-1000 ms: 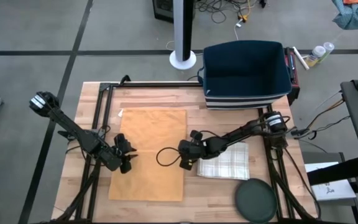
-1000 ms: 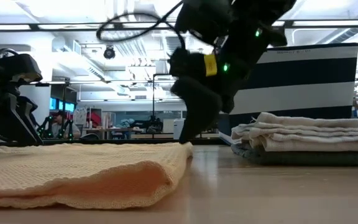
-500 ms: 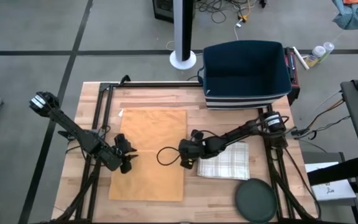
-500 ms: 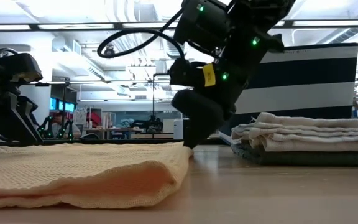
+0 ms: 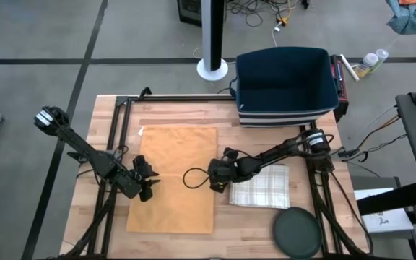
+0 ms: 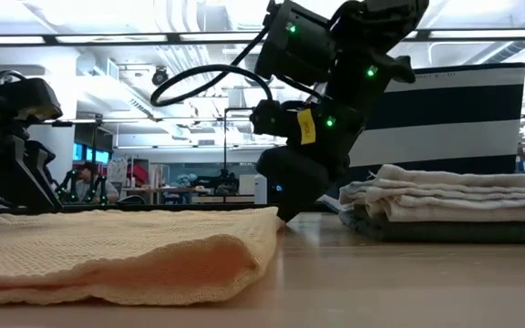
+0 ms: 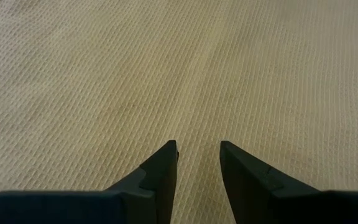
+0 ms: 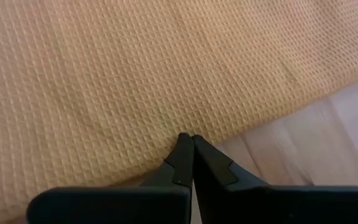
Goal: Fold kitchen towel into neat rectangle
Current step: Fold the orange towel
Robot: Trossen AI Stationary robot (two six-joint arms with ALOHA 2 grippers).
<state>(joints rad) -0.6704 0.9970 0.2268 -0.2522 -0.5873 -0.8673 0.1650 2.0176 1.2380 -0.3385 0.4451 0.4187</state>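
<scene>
An orange waffle-weave kitchen towel (image 5: 175, 173) lies flat on the wooden table, a rounded fold showing at its near end (image 6: 235, 264). My left gripper (image 5: 147, 186) stands open over the towel's left part (image 7: 166, 62), its fingers pointing down at a slant; whether they touch the cloth cannot be told. My right gripper (image 5: 217, 182) is shut, with its tips at the towel's right edge. My right gripper has its shut fingertips (image 8: 185, 146) down at the towel's right edge (image 8: 166, 127), where the cloth meets the bare wood. The fingers slant down from the table's right side. The towel lies flat there, and no cloth shows between the fingers.
A stack of folded checked towels (image 5: 266, 186) lies just right of my right gripper. A dark blue bin (image 5: 286, 83) stands at the far right of the table. A dark round disc (image 5: 297, 232) lies at the near right corner. Bare wood (image 5: 186, 115) shows beyond the towel.
My right gripper has tipped a little and its wrist has sunk, while its shut tips stay at the towel's right edge. The towel has kept its shape.
</scene>
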